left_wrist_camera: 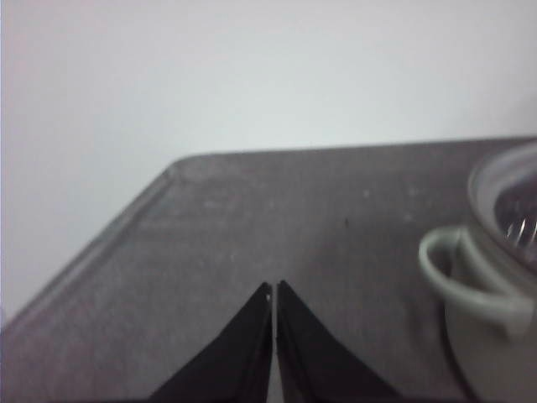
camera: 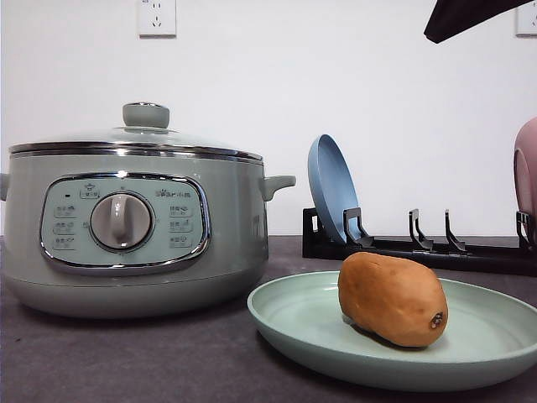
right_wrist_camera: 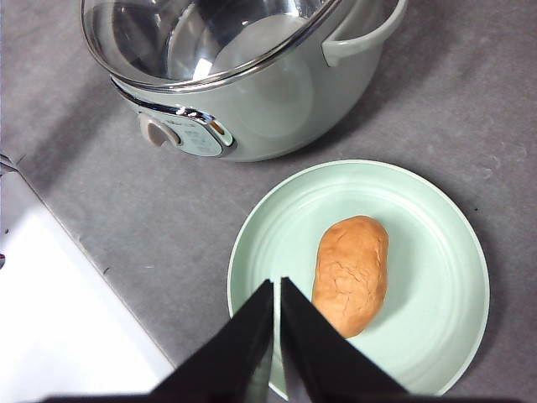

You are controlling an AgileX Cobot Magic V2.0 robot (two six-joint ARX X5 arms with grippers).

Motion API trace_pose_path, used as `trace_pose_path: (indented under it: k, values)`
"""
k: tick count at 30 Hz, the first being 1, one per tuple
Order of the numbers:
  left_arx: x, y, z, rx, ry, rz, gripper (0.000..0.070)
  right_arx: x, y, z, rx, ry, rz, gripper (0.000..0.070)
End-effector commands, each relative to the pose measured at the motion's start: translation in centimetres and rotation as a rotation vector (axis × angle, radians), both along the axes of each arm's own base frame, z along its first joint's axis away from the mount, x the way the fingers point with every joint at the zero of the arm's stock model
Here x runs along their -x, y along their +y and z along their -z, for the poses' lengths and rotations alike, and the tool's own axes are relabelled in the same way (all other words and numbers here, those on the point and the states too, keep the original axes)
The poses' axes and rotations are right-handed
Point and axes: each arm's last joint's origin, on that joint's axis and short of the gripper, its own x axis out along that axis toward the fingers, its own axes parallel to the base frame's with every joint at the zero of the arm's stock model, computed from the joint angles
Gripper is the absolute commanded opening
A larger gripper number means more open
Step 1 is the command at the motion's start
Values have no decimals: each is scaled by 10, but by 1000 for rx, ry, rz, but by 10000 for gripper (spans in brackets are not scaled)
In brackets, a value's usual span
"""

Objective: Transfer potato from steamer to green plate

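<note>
Right gripper (right_wrist_camera: pixel 276 290) hangs high over the green plate (right_wrist_camera: pixel 436 252), open air beneath; the potato (right_wrist_camera: pixel 352 273) lies just beside its tips, the steamer (right_wrist_camera: pixel 252 92) looms beyond.

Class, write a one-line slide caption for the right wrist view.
Oval orange-brown potato lying on the pale mint-green round plate beside the sage-green lidded steamer.

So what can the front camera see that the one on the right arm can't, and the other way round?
Front view alone: a blue plate standing in a black rack, a wall socket, and the steamer's lid knob.

Right wrist view alone: a look down through the glass lid into the steamer.

Both: the steamer, with the potato lying on the green plate beside it.
</note>
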Motion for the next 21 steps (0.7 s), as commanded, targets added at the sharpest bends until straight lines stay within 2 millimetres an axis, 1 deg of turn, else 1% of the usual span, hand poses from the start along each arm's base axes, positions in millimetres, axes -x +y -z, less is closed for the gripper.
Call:
trace_pose_path:
  k: [1, 15, 18, 21]
  values:
    - [0, 0, 6, -8, 0, -6, 0, -2, 2, -3, -9, -7, -3, 0]
    - [-2, 1, 52, 7, 67, -6, 0, -2, 2, -3, -9, -7, -3, 0]
    - [-1, 1, 56, 12, 107, -6, 0, -2, 2, -3, -9, -7, -3, 0]
    - [-1, 0, 56, 14, 106, -6, 0, -2, 2, -3, -9, -7, -4, 0]
